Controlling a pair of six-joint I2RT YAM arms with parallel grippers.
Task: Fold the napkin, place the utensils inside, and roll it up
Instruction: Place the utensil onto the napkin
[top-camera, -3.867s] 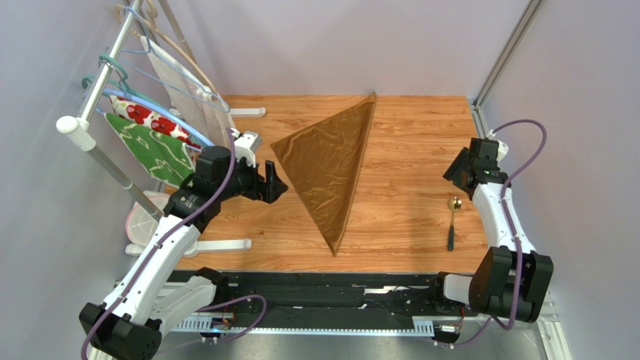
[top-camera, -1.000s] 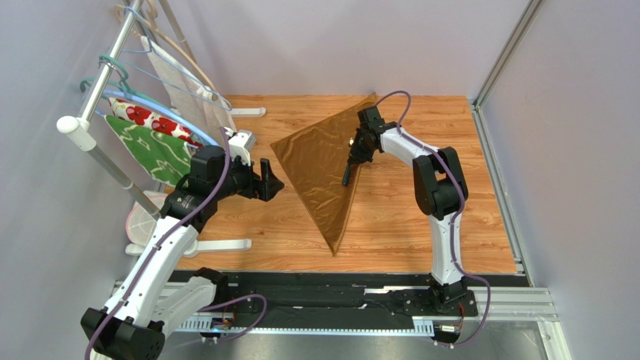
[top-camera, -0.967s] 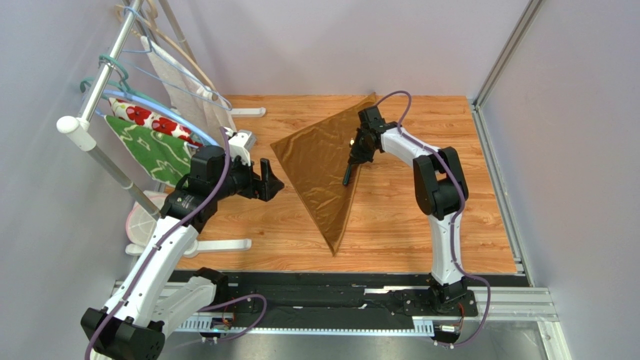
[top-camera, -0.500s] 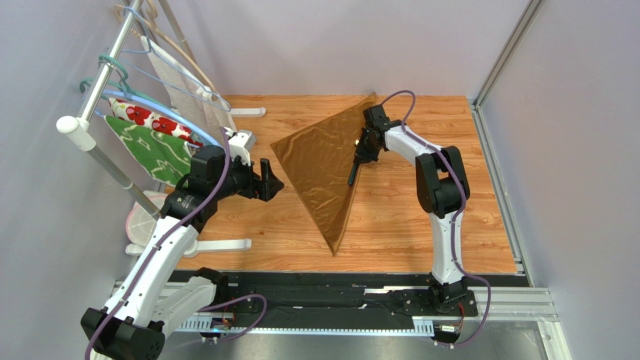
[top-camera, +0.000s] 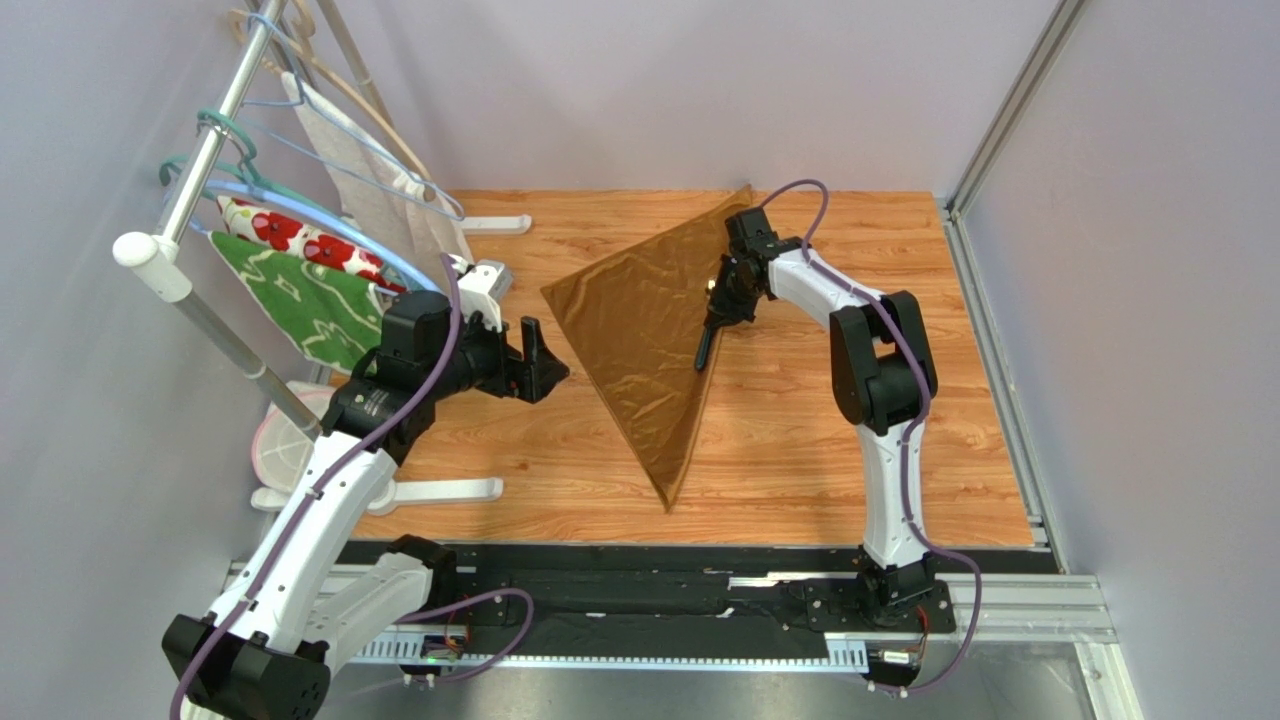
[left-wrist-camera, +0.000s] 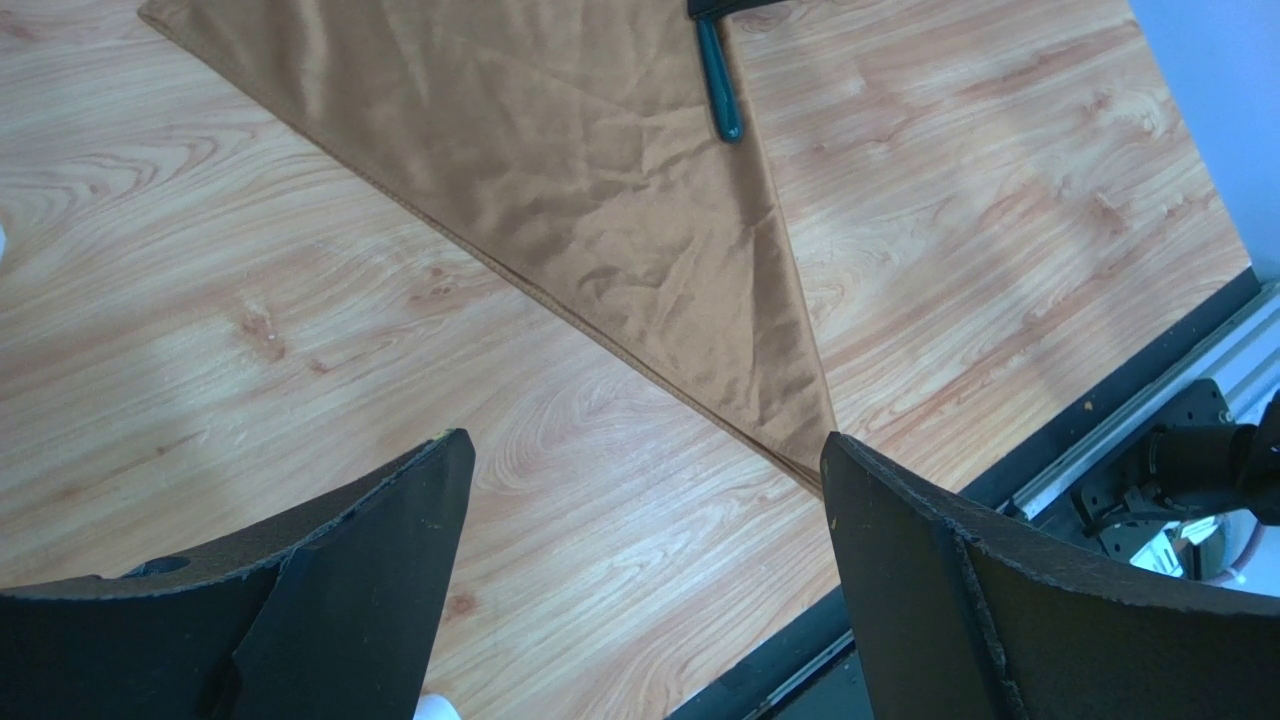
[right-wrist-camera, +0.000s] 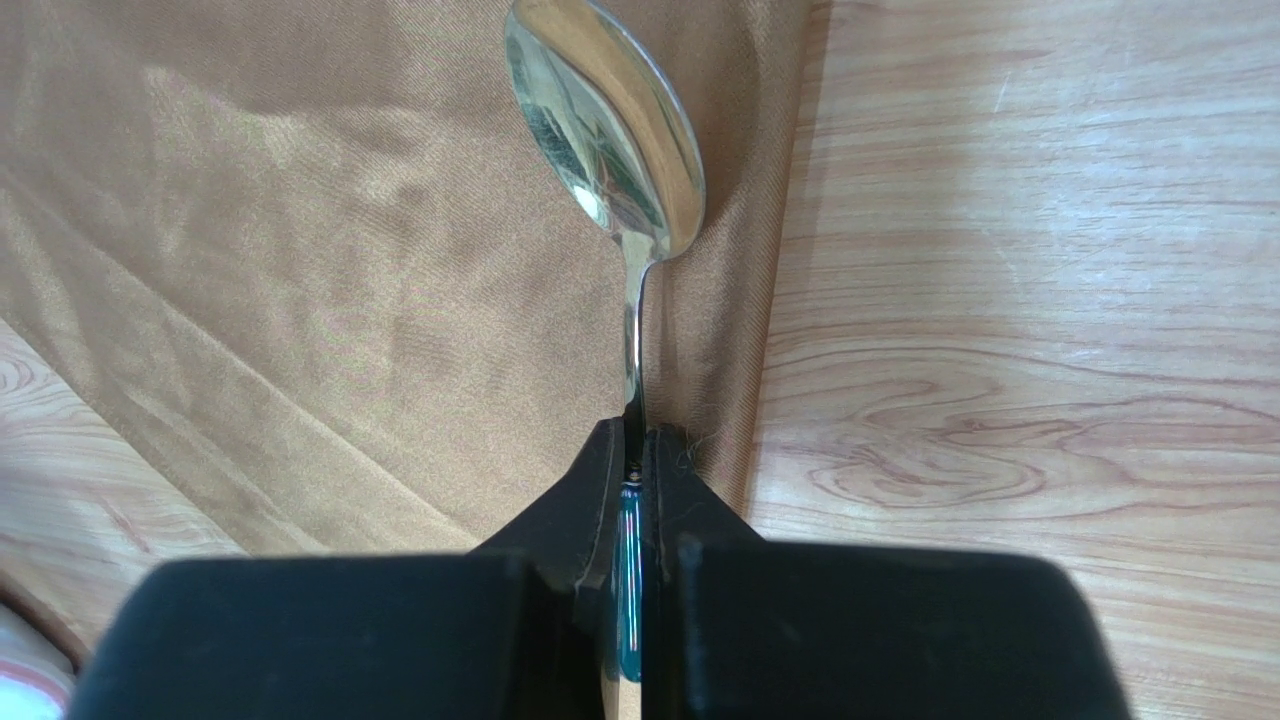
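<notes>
The spoon (right-wrist-camera: 609, 120) has reached the napkin (top-camera: 639, 323), ready for placing
right gripper (right-wrist-camera: 631, 450) clamped on it at the cloth's right edge, mid-frame; left gripper (top-camera: 543, 360) spread wide

Left arm (top-camera: 323, 495): rises from its base at the near left, elbow bent, forearm angled toward the far centre; the left gripper (top-camera: 541, 360) points right with its jaws spread wide and nothing between them. Right arm (top-camera: 890, 480): stands upright from its base at the near right, folds at a high elbow and extends left toward the far centre. There the right gripper (top-camera: 721, 308) tilts downward, jaws pinched tight on the handle of a spoon (right-wrist-camera: 609, 113).
</notes>
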